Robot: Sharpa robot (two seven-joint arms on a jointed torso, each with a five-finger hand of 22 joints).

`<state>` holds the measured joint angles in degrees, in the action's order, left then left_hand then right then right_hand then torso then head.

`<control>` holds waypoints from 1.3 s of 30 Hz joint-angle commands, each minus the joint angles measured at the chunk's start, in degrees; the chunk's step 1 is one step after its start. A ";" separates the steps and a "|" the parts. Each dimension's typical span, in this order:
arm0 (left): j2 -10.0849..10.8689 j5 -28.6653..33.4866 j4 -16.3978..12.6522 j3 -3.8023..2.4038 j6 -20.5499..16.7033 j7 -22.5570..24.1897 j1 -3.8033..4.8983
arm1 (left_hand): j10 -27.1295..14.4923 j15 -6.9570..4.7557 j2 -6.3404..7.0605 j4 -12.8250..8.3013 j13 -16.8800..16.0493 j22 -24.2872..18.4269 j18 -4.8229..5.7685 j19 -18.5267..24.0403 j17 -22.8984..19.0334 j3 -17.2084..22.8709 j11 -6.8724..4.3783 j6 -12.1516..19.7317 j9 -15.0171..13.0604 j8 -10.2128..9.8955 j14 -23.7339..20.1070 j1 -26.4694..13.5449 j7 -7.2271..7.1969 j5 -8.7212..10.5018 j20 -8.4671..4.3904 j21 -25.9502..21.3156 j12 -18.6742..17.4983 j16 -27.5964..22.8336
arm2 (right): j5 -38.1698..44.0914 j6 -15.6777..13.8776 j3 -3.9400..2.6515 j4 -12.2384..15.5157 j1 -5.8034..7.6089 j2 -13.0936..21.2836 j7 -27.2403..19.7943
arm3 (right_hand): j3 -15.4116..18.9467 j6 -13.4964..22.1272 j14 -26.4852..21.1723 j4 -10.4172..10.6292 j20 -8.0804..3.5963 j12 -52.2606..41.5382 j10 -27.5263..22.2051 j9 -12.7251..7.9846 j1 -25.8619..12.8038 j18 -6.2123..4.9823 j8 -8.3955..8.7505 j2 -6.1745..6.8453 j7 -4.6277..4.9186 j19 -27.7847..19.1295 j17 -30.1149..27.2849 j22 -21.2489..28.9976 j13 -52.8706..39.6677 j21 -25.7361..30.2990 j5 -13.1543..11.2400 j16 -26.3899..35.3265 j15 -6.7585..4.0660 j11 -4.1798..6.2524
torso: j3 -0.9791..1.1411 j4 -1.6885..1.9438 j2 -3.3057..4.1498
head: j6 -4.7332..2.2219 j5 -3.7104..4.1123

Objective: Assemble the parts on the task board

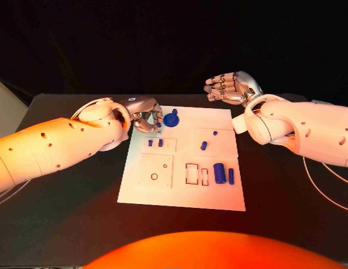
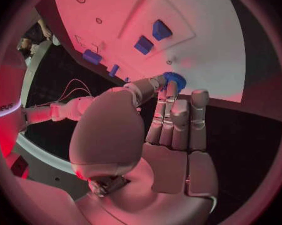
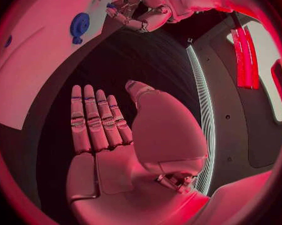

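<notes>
The blue gear sat at the far end of the white board, near its left corner, its flat face up and its short stem seemingly pointing away from the robot. The left hand lay just beside it with its fingertips pinching a separate small blue piece. The right hand hovered beyond the board's far right corner, holding nothing, fingers straight, likely waiting clear.
</notes>
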<state>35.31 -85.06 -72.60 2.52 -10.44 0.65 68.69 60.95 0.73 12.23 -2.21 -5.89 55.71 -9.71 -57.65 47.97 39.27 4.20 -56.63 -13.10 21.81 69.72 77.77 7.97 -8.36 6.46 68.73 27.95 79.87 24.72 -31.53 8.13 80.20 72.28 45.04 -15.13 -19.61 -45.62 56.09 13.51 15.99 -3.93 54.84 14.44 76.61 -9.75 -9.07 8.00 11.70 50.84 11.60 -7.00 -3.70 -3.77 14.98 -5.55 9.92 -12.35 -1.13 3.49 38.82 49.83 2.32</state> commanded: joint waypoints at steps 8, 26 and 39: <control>-1.12 -0.51 1.65 0.26 2.47 -1.75 -0.37 | 0.40 0.02 -0.05 0.01 0.09 0.02 0.89 -0.31 -0.01 -0.40 0.08 -0.17 -0.11 -0.34 0.48 -0.44 -0.06 0.09 0.22 0.22 -0.26 0.39 | 0.16 0.98 -0.01 0.02 -0.03 -0.09 -0.51 | 0.03 -0.53 0.31 -0.04 0.04 0.29 0.33 -0.09 -0.33 -0.70 0.38 -0.29 4.05 -0.39 -0.07 0.06 0.07 0.06 0.34 0.34 -0.13 0.03 | 0.04 -0.01 0.11 | 0.01 -0.16; -1.28 -0.63 1.75 0.77 4.60 -1.73 -0.53 | 0.63 0.00 -0.24 -0.15 0.10 -0.29 0.80 -0.03 -0.40 -0.27 0.05 -0.35 -0.21 -0.48 0.28 -0.16 -0.08 0.04 0.23 -0.02 -0.60 0.31 | 0.16 0.92 -0.01 0.01 -0.03 0.03 -0.54 | -0.05 -0.68 0.50 -0.15 0.05 0.31 0.39 -0.15 -0.37 -0.72 0.52 -0.40 4.03 -0.36 -0.32 0.43 0.08 0.00 0.34 0.53 -0.15 0.05 | 0.02 0.05 0.00 | 0.17 0.02; -1.75 -0.63 2.10 1.01 4.73 -1.58 -0.53 | 0.70 0.01 -0.27 -0.13 0.09 -0.23 0.82 -0.08 -0.39 -0.29 0.06 -0.40 -0.23 -0.52 0.27 -0.18 -0.06 0.06 0.24 0.00 -0.67 0.31 | 0.16 0.91 -0.01 -0.02 -0.04 -0.02 -0.56 | -0.05 -0.68 0.50 -0.15 0.05 0.31 0.39 -0.15 -0.37 -0.72 0.52 -0.40 4.03 -0.36 -0.32 0.43 0.08 0.00 0.34 0.53 -0.15 0.05 | 0.00 0.04 0.06 | 0.10 0.02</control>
<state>33.75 -85.44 -70.53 3.47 -6.70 -1.07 68.21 61.35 0.73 12.24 -2.21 -5.85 55.46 -9.71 -57.65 47.63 39.27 4.20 -56.61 -13.43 21.58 69.72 77.77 7.96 -8.36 6.46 68.73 27.45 80.09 24.70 -31.44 8.13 80.17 72.27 45.03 -15.12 -19.61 -46.02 56.30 13.51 15.99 -3.93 54.84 14.34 76.61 -9.75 -8.73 8.00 11.72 50.84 11.33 -6.63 -3.70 -3.77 14.98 -5.22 9.71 -12.35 -1.13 3.53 38.83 49.96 2.32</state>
